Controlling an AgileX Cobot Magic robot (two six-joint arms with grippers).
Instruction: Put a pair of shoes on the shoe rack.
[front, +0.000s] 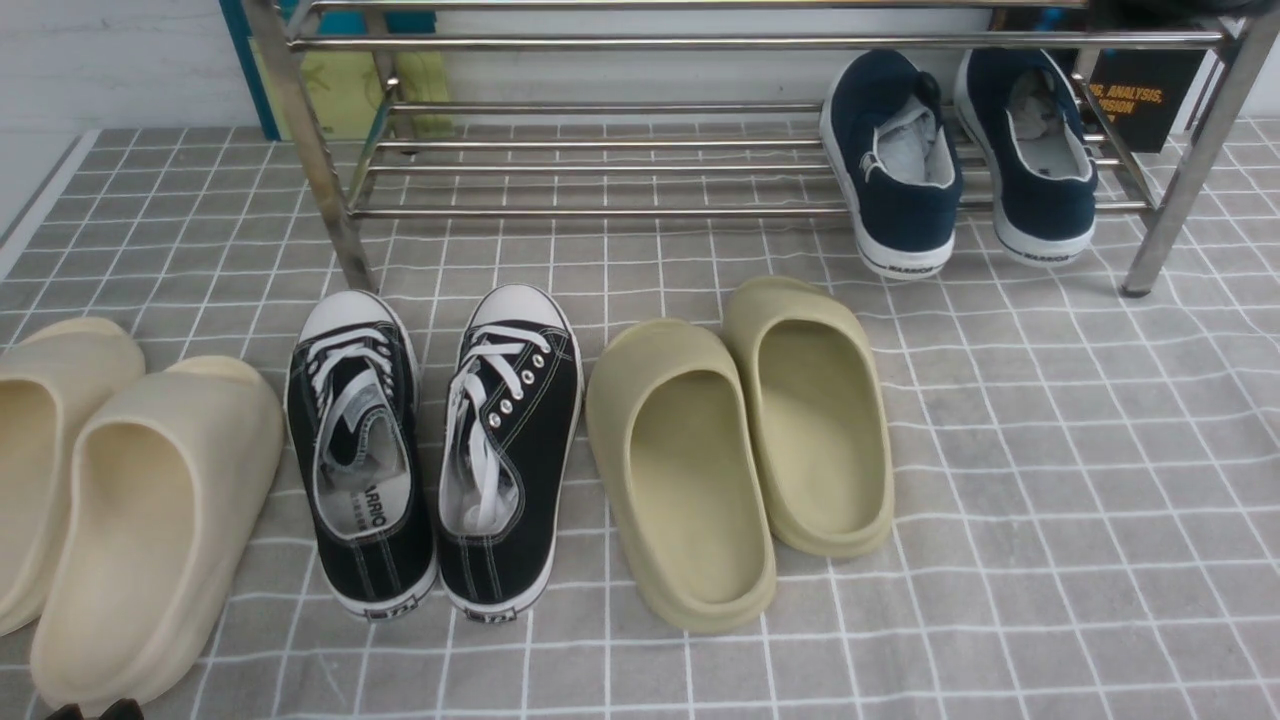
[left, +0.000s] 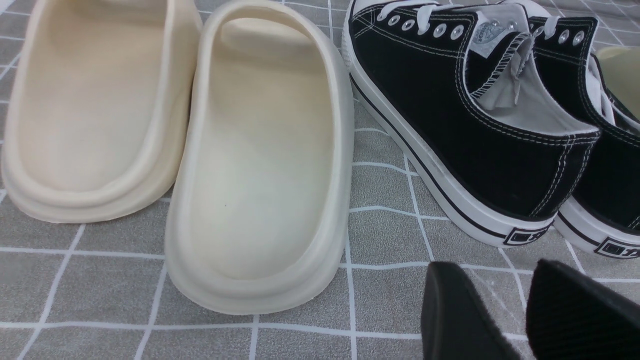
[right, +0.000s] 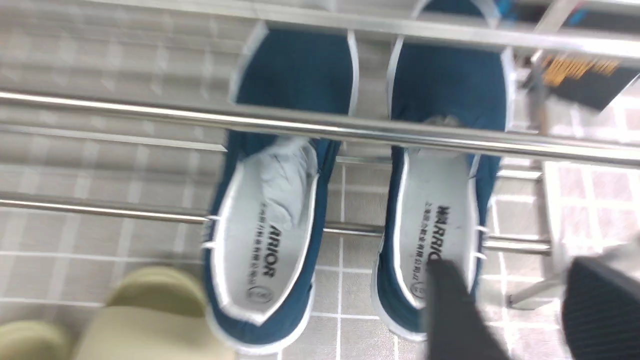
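Observation:
The pair of shoes, navy slip-ons with white soles, lies side by side on the lower tier of the shoe rack (front: 600, 43) at its right end. The left shoe (front: 895, 165) and the right shoe (front: 1035, 150) point toes to the back, with heels hanging over the front bar. The blurred right wrist view looks down through the rack bars (right: 150, 112) onto both shoes (right: 295, 65) (right: 450, 75). My right gripper (right: 507, 265) is open and empty above the right shoe's heel, beside the rack leg. My left gripper (left: 492, 267) is open over the cloth, holding nothing.
On the grey checked cloth in front of the rack stand black lace-up sneakers (front: 360, 450), olive slides (front: 680, 470) and cream slides (front: 150, 520). A dark box with orange lettering (front: 1140, 100) sits behind the rack's right end. The left gripper's tips (front: 92, 712) show at the bottom edge.

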